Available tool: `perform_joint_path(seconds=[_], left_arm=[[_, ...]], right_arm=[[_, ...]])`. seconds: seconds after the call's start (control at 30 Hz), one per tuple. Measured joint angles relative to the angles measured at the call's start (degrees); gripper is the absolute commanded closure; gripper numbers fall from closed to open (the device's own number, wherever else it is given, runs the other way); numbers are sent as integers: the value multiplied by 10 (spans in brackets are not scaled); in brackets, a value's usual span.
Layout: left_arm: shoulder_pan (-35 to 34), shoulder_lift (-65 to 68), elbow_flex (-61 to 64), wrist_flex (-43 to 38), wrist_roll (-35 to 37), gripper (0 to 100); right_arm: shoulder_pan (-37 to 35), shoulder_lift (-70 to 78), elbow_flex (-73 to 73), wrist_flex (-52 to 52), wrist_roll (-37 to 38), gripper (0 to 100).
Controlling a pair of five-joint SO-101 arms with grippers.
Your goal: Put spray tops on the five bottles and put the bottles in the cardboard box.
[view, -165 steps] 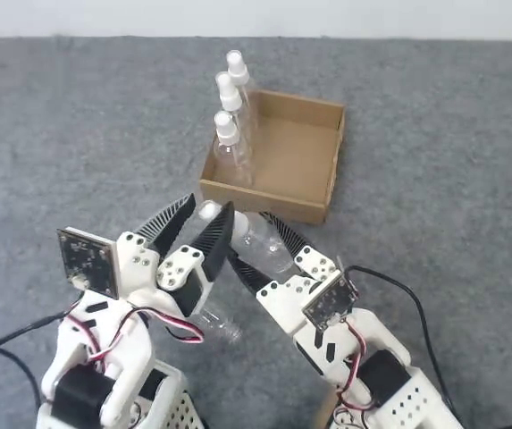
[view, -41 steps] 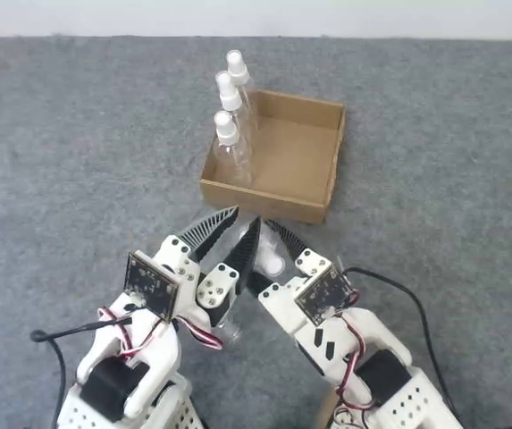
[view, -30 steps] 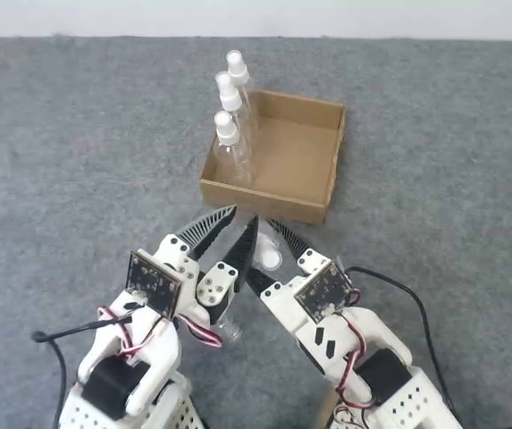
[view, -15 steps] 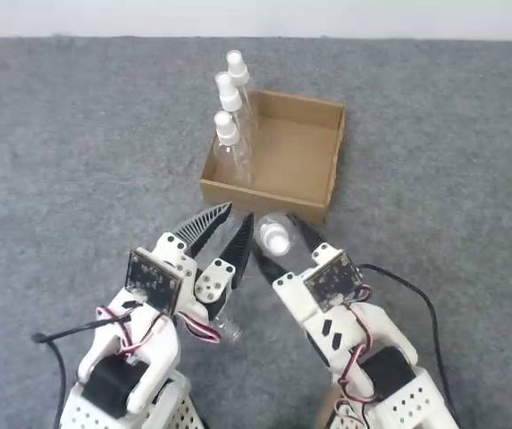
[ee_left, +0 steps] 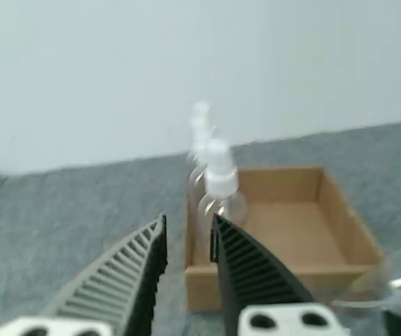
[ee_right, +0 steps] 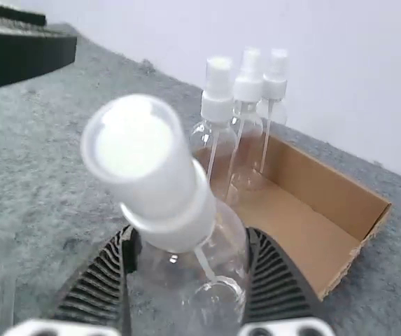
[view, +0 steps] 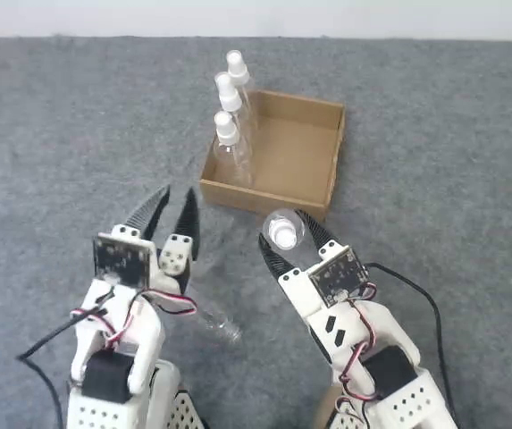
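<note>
My right gripper [view: 293, 245] is shut on a clear bottle [view: 282, 232] with a white spray top, held upright just in front of the cardboard box [view: 334, 170]. In the right wrist view the capped bottle [ee_right: 176, 224] sits between the jaws of my right gripper [ee_right: 186, 241]. Three capped bottles [view: 230, 143] stand along the box's left wall. My left gripper [view: 170, 214] is open and holds nothing, to the left of the held bottle. Another clear bottle [view: 214, 324] lies on the carpet between the arms. The left gripper [ee_left: 188, 227] faces the box [ee_left: 284, 241].
Grey carpet [view: 68, 152] covers the table, with free room left and right of the box. The box's right half [view: 300, 156] has bare floor. A black cable [view: 416, 299] runs beside the right arm.
The left gripper closed partway and drew back to the left. The right gripper tilted the capped bottle upright and carried it a little toward the box.
</note>
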Motion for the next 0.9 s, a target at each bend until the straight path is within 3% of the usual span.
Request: perform_joint_path(seconds=[0.13, 0.27, 0.4, 0.67, 0.9], left_arm=[[-43, 0, 48, 0, 6, 914], [-75, 0, 90, -40, 7, 994], [-110, 0, 110, -84, 8, 988], [-138, 0, 111, -89, 8, 987], [-156, 0, 111, -89, 8, 987]], right_arm=[[0, 0, 0, 14, 0, 992], [0, 0, 0, 15, 0, 992], [0, 0, 0, 15, 0, 992], [2, 0, 0, 15, 0, 992], [58, 0, -52, 50, 0, 992]])
